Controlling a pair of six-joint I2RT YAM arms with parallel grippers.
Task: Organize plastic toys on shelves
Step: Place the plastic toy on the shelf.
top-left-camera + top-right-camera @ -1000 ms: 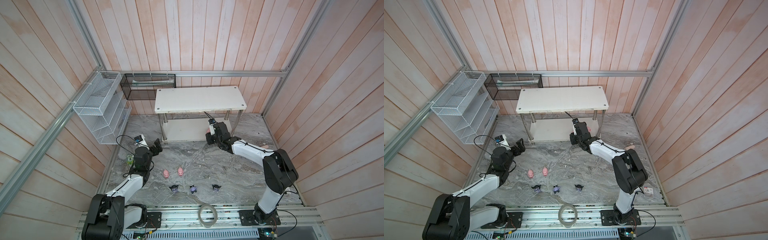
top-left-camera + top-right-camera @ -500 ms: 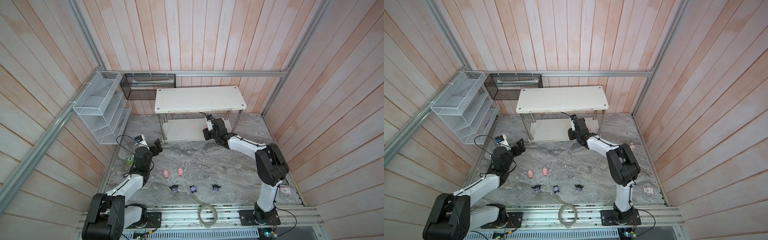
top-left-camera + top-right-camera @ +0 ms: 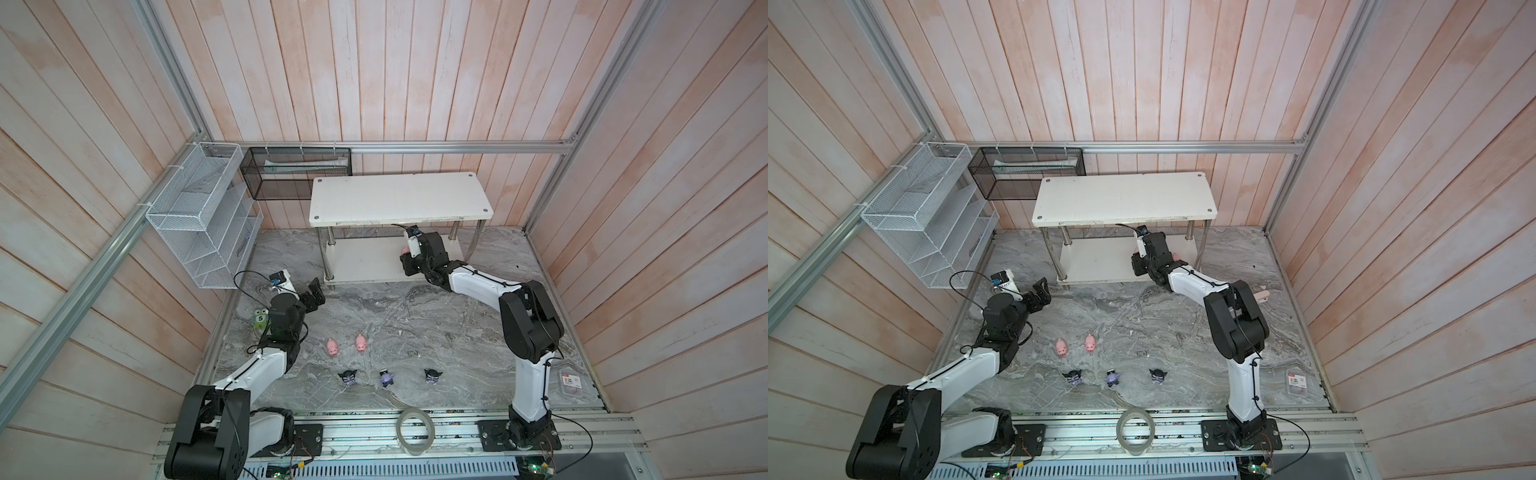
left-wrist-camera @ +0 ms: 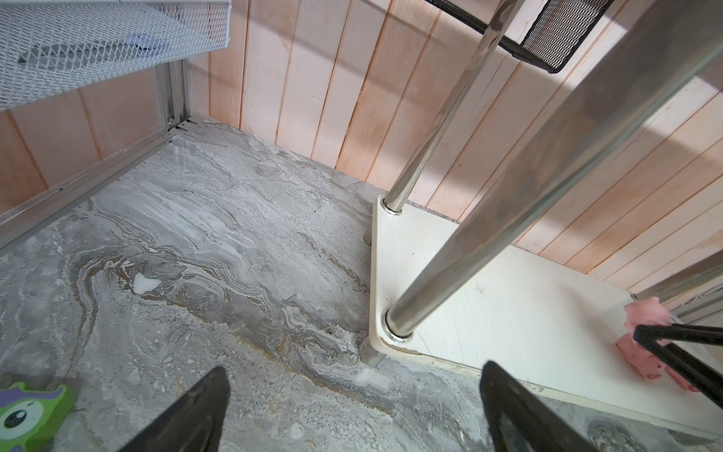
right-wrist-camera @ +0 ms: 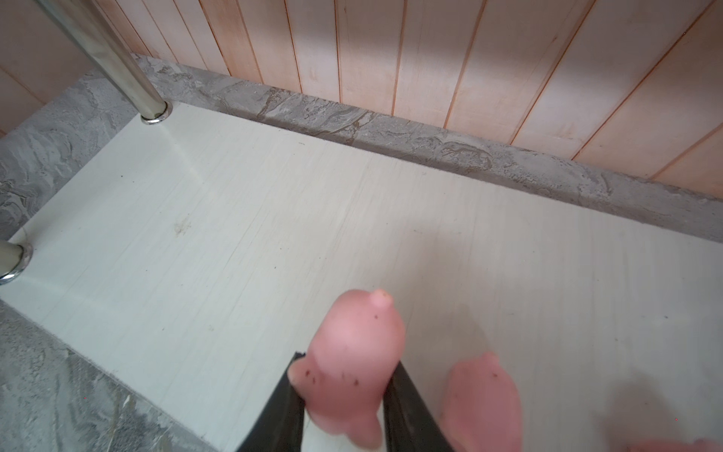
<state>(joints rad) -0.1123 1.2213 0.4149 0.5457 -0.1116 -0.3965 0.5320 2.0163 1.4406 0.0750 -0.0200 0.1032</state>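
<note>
If we take the back wall as 12 o'clock in both top views, the tabletop (image 3: 415,316) has the shelves (image 3: 401,199) at its 12 o'clock end. The right arm (image 3: 478,286) comes in from about 4 o'clock and reaches between the two boards. That puts the right jaws over the lower board (image 5: 274,219), near its 6 o'clock edge.

Those jaws are pinching the held pig (image 5: 352,364) across its middle. Its long axis runs on from the jaws toward 12 o'clock, with a little nub at the far end. We cannot tell whether it touches the board or hangs just above it. A neighbour pig (image 5: 483,399) sits just beside it at 3 o'clock, while toward 9 and 12 o'clock the board is bare. We judge that the release turns on this, because the jaw on the 3 o'clock side has little room to spread.

The left arm (image 3: 266,365) hovers by the shelves' 7 o'clock leg, and the left jaws are spread wide with nothing between them. It is the nearer arm to the two loose pigs (image 3: 331,347) (image 3: 360,343), roughly 5 o'clock from it. The three dark figurines (image 3: 348,377) (image 3: 386,377) (image 3: 432,376) lie further toward 6 o'clock.
</note>
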